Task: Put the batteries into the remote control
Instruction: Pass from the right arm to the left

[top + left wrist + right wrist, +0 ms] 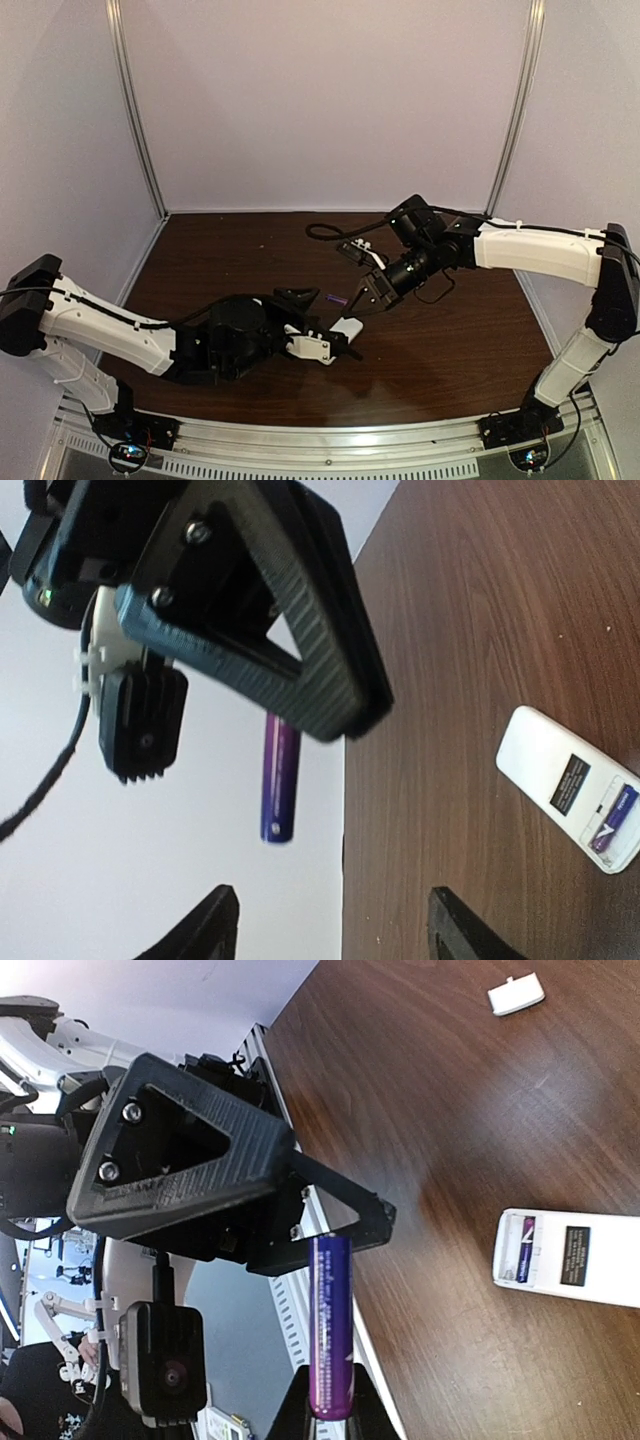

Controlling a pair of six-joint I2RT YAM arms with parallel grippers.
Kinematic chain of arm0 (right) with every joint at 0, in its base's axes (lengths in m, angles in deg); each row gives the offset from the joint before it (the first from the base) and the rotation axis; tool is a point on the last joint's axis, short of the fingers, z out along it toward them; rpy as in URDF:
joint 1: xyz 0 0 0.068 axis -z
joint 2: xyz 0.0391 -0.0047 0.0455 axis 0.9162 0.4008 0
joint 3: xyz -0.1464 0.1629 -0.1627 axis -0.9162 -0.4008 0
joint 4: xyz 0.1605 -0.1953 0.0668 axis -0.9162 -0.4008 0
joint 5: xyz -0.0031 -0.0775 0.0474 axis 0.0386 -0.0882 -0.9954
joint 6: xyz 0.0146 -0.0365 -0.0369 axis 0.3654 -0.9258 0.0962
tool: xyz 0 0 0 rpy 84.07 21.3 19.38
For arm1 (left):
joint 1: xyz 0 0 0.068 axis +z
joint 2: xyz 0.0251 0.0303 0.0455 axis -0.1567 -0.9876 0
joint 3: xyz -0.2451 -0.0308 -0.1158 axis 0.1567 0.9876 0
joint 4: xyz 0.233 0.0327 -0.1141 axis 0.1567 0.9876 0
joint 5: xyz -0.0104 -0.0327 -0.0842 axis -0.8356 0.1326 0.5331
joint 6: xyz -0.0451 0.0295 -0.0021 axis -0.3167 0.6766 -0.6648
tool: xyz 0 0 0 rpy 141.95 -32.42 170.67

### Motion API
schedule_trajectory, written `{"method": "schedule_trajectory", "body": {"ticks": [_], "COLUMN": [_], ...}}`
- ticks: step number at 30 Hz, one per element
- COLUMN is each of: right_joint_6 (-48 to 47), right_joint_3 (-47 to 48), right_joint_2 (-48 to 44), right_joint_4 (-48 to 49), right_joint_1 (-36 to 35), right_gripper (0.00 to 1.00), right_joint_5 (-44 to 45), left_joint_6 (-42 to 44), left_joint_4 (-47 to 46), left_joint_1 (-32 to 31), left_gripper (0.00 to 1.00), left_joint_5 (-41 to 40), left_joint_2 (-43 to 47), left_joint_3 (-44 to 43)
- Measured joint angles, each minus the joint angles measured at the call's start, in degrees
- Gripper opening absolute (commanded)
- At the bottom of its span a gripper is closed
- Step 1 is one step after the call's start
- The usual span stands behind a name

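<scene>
— Where is the remote, and what's in it?

— The remote lies flat on the surface, recess side up. The loaded battery sits in the bay at one end, and the slot next to it looks empty. A small white piece, which I take to be the cover, lies on the surface well apart from the remote.

— And the second battery?

— My right hand is closed on it, pinching it by one end so that most of its length sticks out free. It is raised off the surface, near the remote but not touching it.

— Why hold it by the end?

— I think it leaves room for my other hand. An end grip is poor for laying a battery flat into a bay, so this looks to me like a handover or a regrasp.

— What is the left hand doing?

— My left hand is spread wide and holds nothing. Its fingers face the second battery, whose free end points roughly toward the gap between them. It has not reached that gap.

— How are the arms posed?

— My right arm reaches in from its side, with the wrist bent down and turned toward the remote. My left arm stretches low over the surface, with the wrist rolled so the two hands meet nearly head-on, just beside the remote.

— What is the risk?

— With so little of the battery gripped, a nudge from a left finger could tip it or knock it loose.
</scene>
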Motion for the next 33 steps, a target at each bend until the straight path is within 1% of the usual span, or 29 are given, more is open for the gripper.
{"method": "schedule_trajectory", "body": {"ticks": [4, 6, 8, 10, 12, 13, 16, 17, 18, 22, 25, 26, 29, 30, 33], "right_joint_6": [0.98, 1.64, 2.12, 2.36, 2.71, 3.04, 3.91, 3.96, 3.80, 2.71, 1.66, 1.27, 0.24, -0.02, -0.79], "right_joint_3": [-1.95, -3.21, -4.37, -5.18, -6.14, -6.69, -8.00, -8.13, -8.22, -8.22, -8.22, -8.22, -8.22, -8.22, -8.22], "right_joint_2": [-2.95, -4.79, -6.36, -7.54, -8.46, -8.81, -9.40, -9.40, -9.40, -9.40, -9.40, -9.40, -9.40, -9.40, -9.40], "right_joint_4": [2.71, 4.92, 7.52, 10.10, 13.94, 15.91, 21.31, 22.64, 23.69, 26.60, 27.41, 27.61, 27.89, 27.96, 28.24], "right_joint_1": [2.36, 3.56, 4.52, 5.07, 5.29, 5.27, 5.03, 4.76, 4.52, 2.38, 1.18, 0.74, -0.02, -0.24, -0.87], "right_gripper": [0.00, 0.00, 0.00, 0.00, 0.00, 0.00, 0.00, 0.00, 0.00, 0.00, 0.00, 0.00, 0.00, 0.00, 0.00], "right_joint_5": [1.57, 2.75, 4.31, 5.92, 7.67, 8.24, 9.92, 10.40, 11.08, 14.64, 16.57, 17.05, 18.49, 18.97, 19.63], "left_joint_6": [-4.61, -9.42, -16.63, -26.62, -37.75, -43.91, -60.41, -63.41, -68.19, -84.21, -96.00, -99.67, -108.04, -110.18, -114.53], "left_joint_4": [0.52, 1.79, 4.42, 8.68, 11.06, 11.08, 9.68, 9.46, 9.60, 8.72, 4.66, 3.15, -1.22, -2.32, -5.11], "left_joint_1": [1.31, 2.91, 5.57, 10.38, 16.46, 19.71, 26.58, 27.32, 28.39, 30.75, 32.57, 33.05, 33.70, 33.70, 33.68], "left_gripper": [0.69, 0.68, 0.66, 0.64, 0.63, 0.62, 0.58, 0.57, 0.56, 0.53, 0.52, 0.50, 0.41, 0.40, 0.39], "left_joint_5": [-0.28, -0.04, 1.84, 6.51, 12.96, 17.31, 28.35, 30.38, 34.29, 46.60, 55.47, 57.94, 63.71, 65.51, 69.33], "left_joint_2": [3.41, 6.58, 10.51, 15.26, 19.28, 21.07, 23.19, 22.91, 21.68, 14.23, 9.03, 7.41, 3.48, 2.14, -0.57], "left_joint_3": [1.40, 1.84, 1.75, 0.83, -0.48, -0.83, -1.09, -1.29, -2.14, -6.12, -6.62, -6.62, -6.78, -7.10, -8.07]}}
